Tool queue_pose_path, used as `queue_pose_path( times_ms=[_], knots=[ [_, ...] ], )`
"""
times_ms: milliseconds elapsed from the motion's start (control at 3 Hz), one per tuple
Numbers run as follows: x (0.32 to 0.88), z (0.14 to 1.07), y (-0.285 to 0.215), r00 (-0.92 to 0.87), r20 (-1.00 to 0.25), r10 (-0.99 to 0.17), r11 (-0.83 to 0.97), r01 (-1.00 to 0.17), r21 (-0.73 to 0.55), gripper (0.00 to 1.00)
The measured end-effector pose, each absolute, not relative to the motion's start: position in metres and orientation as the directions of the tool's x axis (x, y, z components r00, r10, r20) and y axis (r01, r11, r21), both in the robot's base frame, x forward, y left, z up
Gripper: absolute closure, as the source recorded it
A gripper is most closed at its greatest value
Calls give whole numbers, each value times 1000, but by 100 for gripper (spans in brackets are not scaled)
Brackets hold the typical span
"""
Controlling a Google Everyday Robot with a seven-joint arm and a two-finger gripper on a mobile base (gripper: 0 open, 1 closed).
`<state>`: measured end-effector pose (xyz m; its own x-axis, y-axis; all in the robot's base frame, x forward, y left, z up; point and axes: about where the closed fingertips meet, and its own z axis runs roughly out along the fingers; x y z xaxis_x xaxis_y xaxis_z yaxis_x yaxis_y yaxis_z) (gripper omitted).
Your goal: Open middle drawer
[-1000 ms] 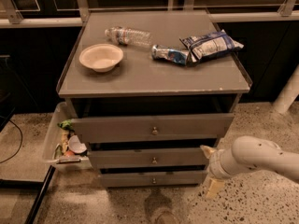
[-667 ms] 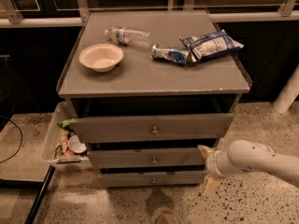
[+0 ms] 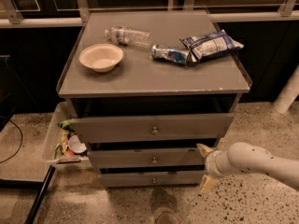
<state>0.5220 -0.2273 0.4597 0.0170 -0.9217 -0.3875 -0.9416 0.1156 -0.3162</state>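
Observation:
The middle drawer (image 3: pixel 140 158) is the grey flat front with a small round knob (image 3: pixel 154 160), second of three in the cabinet, below the taller top drawer (image 3: pixel 152 127). Dark gaps show above and below its front. My gripper (image 3: pixel 205 167) is on the end of the white arm (image 3: pixel 252 161) coming in from the right. It sits at the right end of the middle drawer's front, well to the right of the knob. It is open, with one cream fingertip (image 3: pixel 203 149) up and one down, holding nothing.
On the cabinet top (image 3: pixel 154 80) lie a white bowl (image 3: pixel 101 57), a water bottle (image 3: pixel 127 34), a drink can and a snack bag (image 3: pixel 211 45). A clear bin (image 3: pixel 52 139) with rubbish hangs at the cabinet's left. The lowest drawer (image 3: pixel 152 178) is near the floor. A white post (image 3: pixel 287 94) stands right.
My gripper and arm have moved a little to the left, closer to the right end of the middle drawer. The drawers have not moved.

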Motion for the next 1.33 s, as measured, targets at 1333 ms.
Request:
queue_pose_path(
  times_ms=[1333],
  knots=[
    [576, 431, -183, 238, -511, -826, -28, -922, -385, 0]
  ],
)
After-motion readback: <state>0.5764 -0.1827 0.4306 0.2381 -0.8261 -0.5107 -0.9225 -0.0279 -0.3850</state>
